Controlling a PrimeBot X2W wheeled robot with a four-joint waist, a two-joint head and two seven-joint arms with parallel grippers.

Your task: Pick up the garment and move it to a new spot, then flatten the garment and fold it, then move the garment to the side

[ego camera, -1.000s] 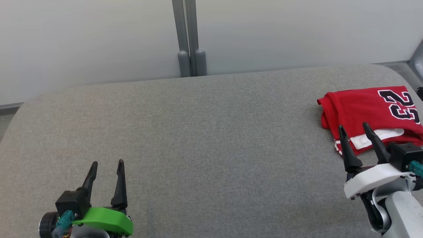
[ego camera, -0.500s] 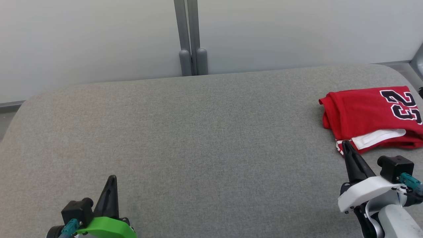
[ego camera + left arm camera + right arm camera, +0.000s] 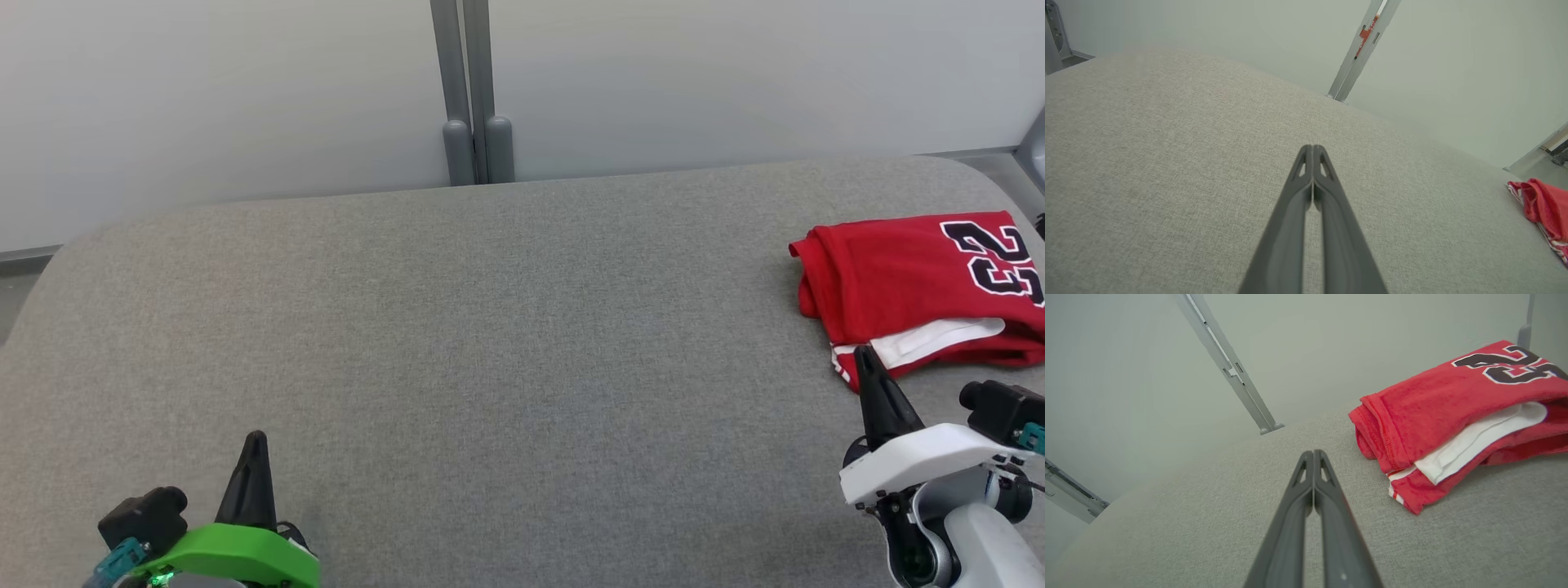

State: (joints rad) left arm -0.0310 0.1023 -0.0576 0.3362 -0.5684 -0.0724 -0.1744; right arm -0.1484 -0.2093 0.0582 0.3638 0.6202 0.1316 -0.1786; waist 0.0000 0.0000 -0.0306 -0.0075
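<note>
Garment sits folded just beyond your right gripper; it and your left gripper are pressed together, empty, so retreat without snagging.

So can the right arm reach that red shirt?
Probably yes: the right gripper is close to the shirt, with just bare cushion between. Its jaws are shut, so they'd need opening.

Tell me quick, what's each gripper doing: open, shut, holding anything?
Left gripper: shut, holding nothing.
Right gripper: shut, holding nothing; the folded red garment lies beside it, not gripped.
</note>
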